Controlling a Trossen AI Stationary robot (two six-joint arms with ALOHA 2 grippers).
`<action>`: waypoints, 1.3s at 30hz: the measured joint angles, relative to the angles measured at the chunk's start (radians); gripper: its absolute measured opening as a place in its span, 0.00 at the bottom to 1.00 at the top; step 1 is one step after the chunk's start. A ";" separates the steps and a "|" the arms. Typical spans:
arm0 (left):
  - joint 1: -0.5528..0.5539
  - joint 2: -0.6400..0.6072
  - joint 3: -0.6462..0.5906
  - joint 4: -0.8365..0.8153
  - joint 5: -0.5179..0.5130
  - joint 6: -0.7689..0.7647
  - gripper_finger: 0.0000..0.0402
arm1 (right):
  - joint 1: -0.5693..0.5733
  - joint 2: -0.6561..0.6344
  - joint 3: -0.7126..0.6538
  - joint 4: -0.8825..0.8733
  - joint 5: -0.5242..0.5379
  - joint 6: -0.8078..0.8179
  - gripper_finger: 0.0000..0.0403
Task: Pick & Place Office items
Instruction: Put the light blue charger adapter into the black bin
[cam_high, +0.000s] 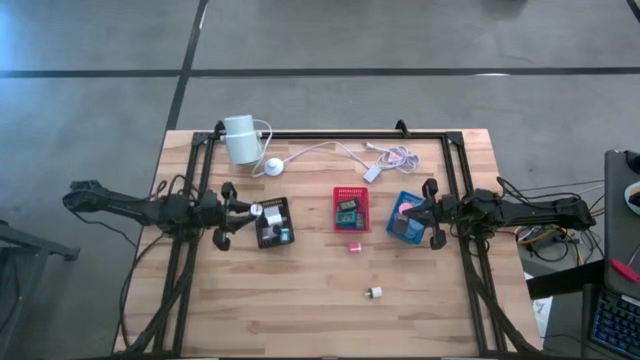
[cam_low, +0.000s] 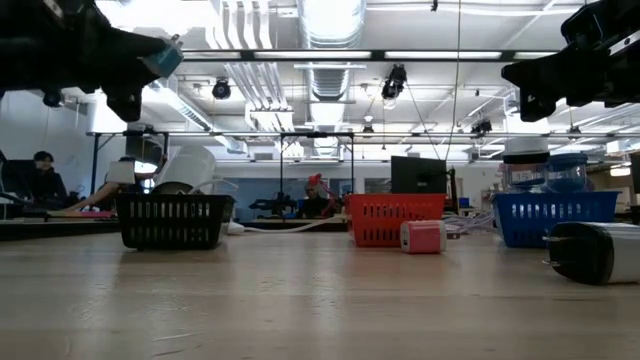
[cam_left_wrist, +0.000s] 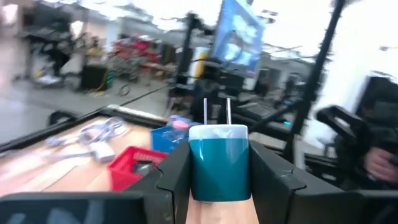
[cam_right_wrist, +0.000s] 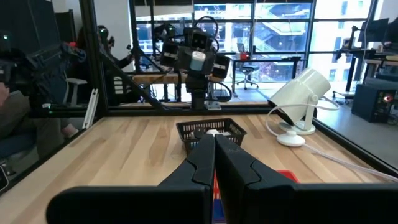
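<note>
My left gripper (cam_left_wrist: 219, 155) hangs level above the table's left half, beside the black tray (cam_high: 273, 222), shut on a teal plug adapter (cam_left_wrist: 219, 163) with a white face and two metal prongs. The black tray holds a few small pieces. Small items also lie in the red tray (cam_high: 351, 208) and the blue tray (cam_high: 407, 217). A pink block (cam_high: 354, 246) and a small white piece (cam_high: 374, 293) lie loose on the wood. My right gripper (cam_right_wrist: 214, 149) is shut and holds nothing, at the blue tray's right side (cam_high: 432, 215). My left gripper pinches the teal body's two flat sides (cam_left_wrist: 194, 168) between its two fingers. The fingers are level and come from the table's left. The prongs (cam_left_wrist: 216, 112) point straight up. The adapter is lifted well clear of the table (cam_low: 165, 58).
A white cylinder device (cam_high: 240, 138) on a round foot stands at the far left, and its white cable (cam_high: 340, 152) runs along the far edge. A black frame borders the table. Bare wood lies along the near half around the two loose pieces.
</note>
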 joint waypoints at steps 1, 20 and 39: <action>0.000 0.006 0.017 -0.022 -0.024 -0.013 0.32 | 0.000 0.000 0.000 0.000 0.000 0.000 0.02; 0.014 0.690 0.605 -0.785 -0.204 -0.150 0.32 | 0.000 0.000 0.000 -0.004 0.026 0.004 0.02; 0.146 0.995 0.622 -0.803 -0.146 -0.142 0.32 | 0.000 0.000 0.000 -0.008 0.025 0.000 0.02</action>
